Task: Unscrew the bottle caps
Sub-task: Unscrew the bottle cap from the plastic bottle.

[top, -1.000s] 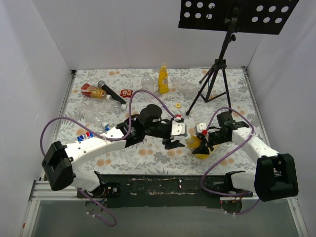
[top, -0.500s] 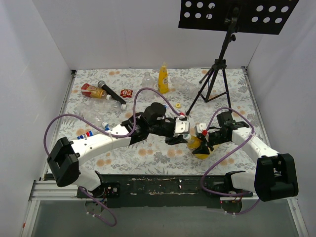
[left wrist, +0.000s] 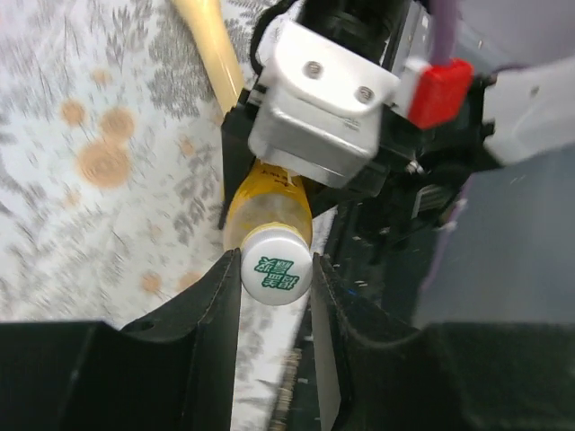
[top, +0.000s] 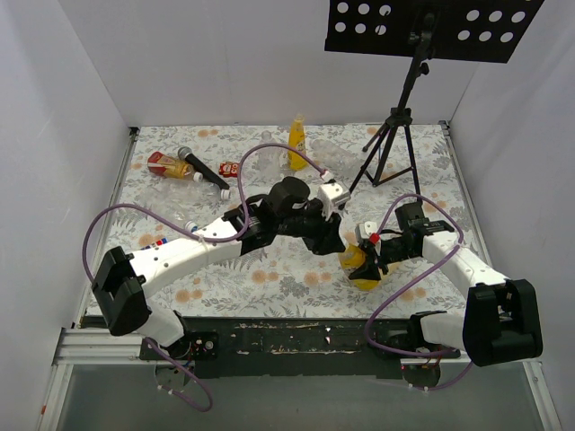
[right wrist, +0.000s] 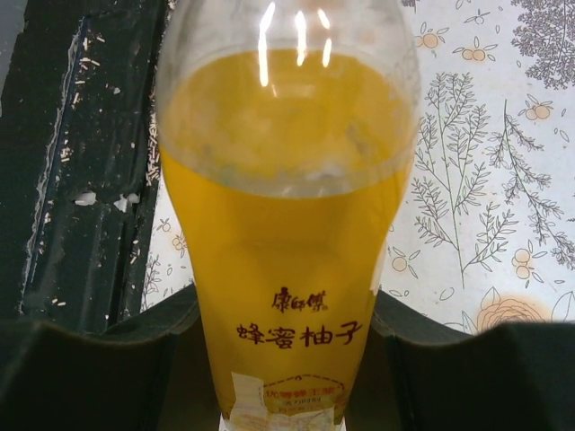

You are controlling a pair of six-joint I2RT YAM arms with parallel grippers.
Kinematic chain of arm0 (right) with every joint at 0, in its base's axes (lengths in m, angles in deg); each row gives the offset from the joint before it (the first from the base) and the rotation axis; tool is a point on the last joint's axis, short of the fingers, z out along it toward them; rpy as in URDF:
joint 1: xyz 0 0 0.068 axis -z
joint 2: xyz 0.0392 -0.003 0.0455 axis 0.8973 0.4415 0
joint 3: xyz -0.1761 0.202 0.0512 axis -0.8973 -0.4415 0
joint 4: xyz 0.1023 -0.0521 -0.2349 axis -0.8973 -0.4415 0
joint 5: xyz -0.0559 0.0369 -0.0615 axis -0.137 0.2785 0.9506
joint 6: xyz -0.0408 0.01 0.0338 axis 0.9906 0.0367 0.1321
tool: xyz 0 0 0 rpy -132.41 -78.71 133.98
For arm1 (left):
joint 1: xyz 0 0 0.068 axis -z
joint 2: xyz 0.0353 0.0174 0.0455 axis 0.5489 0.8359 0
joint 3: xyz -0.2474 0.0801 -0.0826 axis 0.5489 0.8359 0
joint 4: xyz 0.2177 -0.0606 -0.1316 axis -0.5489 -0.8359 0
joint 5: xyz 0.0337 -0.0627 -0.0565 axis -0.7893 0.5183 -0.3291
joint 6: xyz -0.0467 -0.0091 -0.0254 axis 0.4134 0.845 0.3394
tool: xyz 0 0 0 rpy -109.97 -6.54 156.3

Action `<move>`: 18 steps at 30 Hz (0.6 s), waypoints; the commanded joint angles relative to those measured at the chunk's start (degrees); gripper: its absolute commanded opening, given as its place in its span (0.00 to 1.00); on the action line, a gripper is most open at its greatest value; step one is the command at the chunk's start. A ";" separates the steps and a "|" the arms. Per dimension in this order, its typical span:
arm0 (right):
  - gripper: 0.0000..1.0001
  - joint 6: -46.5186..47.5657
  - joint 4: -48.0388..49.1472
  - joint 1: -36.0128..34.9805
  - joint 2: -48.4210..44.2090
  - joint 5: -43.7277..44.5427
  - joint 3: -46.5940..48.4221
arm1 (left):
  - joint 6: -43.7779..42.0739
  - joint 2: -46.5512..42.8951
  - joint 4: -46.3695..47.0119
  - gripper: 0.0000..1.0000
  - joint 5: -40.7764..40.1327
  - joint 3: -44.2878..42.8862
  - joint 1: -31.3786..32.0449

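An orange-yellow bottle [right wrist: 286,206] with a yellow label is clamped in my right gripper [right wrist: 287,314], low over the table's near edge. In the top view the same bottle [top: 357,268] lies tilted, with my right gripper [top: 370,256] on its body. Its white bottle cap [left wrist: 276,277], printed in green, sits between the fingers of my left gripper [left wrist: 274,262], and both jaws touch its sides. My left gripper [top: 335,242] reaches in from the left. More bottles stand at the back: a yellow one [top: 296,144] and clear ones [top: 268,147].
A tripod music stand [top: 388,148] rises at the back right. A black microphone [top: 203,168], a red-labelled bottle [top: 167,164] and clear bottles [top: 172,193] lie at the back left. A tan stick [left wrist: 211,49] lies on the floral cloth [top: 269,274] near the held bottle.
My left arm has swung right and rolled over the bottle's neck. Its jaws have closed from wide open onto the white cap. The right arm has held still.
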 commanded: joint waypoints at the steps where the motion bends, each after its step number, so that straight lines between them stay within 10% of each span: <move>1: 0.01 2.25 0.60 -0.16 -0.80 -0.99 2.17 | 38.28 -0.18 -8.37 0.00 -9.87 -7.06 0.06; 9: 0.01 1.81 1.04 -0.16 -0.80 -0.56 1.99 | 48.70 -1.50 -9.45 0.00 -18.56 -5.21 4.63; 18: 0.01 1.54 1.22 -0.07 -1.33 -0.55 1.82 | 37.99 -8.25 -8.40 0.72 -18.49 -2.15 4.55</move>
